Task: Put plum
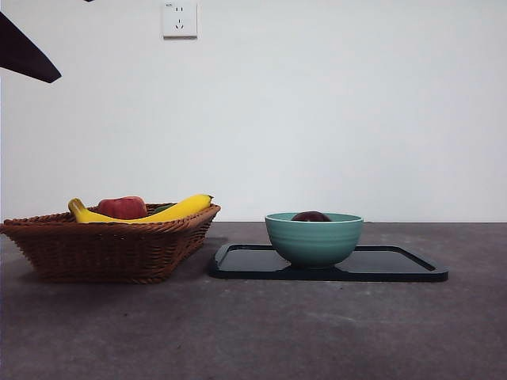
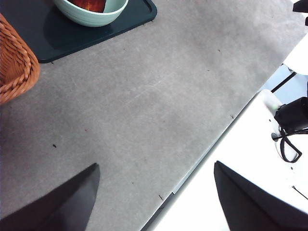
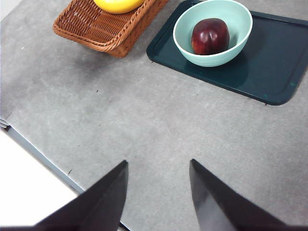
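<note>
One dark dome, the plum point(image 1: 310, 216), just tops the rim of the teal bowl point(image 1: 314, 239) in the front view; the bowl stands on a black tray point(image 1: 396, 265) beside the wicker basket point(image 1: 107, 245), so the placing looks done. In the left wrist view, the left pincer point(image 2: 154, 199) hangs released over bare desk point(image 2: 144, 110), holding nothing. In the right wrist view, the right pincer point(image 3: 159, 195) is likewise spread and empty, well apart from the bowl, where the plum lies glossy, maroon, almost black-red.
</note>
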You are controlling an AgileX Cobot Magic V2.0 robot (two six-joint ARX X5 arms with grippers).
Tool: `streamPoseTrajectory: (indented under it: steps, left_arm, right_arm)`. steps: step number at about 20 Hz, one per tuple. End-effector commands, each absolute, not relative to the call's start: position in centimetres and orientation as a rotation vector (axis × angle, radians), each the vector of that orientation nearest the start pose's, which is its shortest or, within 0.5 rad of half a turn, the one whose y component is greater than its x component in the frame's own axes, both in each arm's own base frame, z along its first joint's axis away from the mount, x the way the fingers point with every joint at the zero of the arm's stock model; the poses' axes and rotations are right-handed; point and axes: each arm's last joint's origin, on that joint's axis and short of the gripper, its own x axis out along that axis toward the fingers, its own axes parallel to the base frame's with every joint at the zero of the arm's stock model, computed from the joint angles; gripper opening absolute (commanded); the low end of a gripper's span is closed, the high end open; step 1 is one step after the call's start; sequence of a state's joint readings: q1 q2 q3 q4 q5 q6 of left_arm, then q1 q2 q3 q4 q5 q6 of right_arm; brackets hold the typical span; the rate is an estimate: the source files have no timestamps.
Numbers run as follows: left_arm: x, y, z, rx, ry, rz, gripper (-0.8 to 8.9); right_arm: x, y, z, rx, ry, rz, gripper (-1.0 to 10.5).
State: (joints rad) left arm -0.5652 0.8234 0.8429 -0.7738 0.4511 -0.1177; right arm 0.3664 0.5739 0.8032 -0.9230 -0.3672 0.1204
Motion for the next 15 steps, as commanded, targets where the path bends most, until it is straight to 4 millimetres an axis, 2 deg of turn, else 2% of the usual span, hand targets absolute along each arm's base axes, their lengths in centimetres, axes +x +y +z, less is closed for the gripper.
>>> streamPoseTrajectory:
  steps: [1,10,15]
  left_arm:
    - [12.3,-9.4,30.1,-0.049,0.818,-0.937,3.74]
    - [12.3,-9.4,30.2,-0.050,0.814,-0.937,3.74]
    - [13.4,-10.1,31.1,-0.099,0.697,-0.944,3.80]
  right_arm:
    - [8.7,4.5,30.4,0.119,0.741,0.668,2.0]
    - [8.7,4.5,30.4,0.120,0.741,0.667,2.0]
    - [8.7,4.5,30.4,0.132,0.746,0.663,2.0]
